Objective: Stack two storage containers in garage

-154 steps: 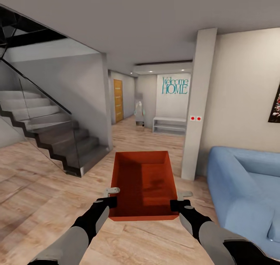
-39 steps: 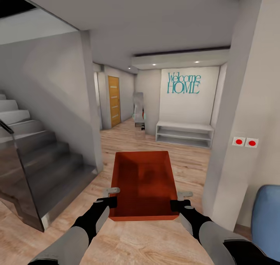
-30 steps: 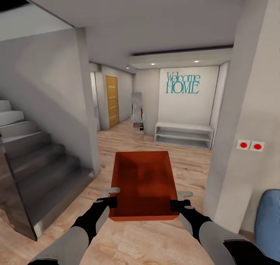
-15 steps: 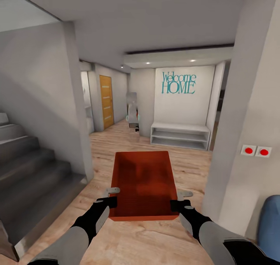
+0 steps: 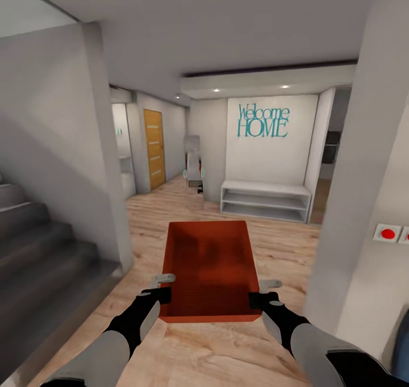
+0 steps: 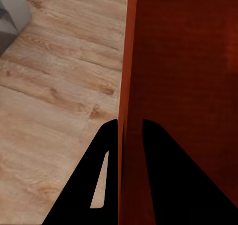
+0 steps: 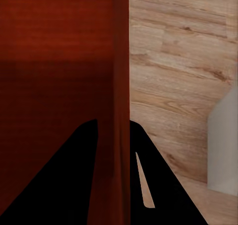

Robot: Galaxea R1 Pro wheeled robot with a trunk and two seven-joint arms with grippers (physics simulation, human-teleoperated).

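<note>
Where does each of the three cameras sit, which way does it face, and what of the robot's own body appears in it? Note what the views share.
Head view: on the robot's head, looking forward and down a wood-floored hallway; both arms show, left gripper and right gripper clamping the storage container.
Left wrist view: near the left gripper, looking along its dark fingers, which pinch the container wall above the wood floor.
Right wrist view: near the right gripper, looking along its fingers on the opposite wall.
Shared: the container and the wood floor.

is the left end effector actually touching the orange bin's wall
Touching. The left wrist view shows the left end effector with its two black fingers closed on either side of the storage container wall, no gap visible.
</note>
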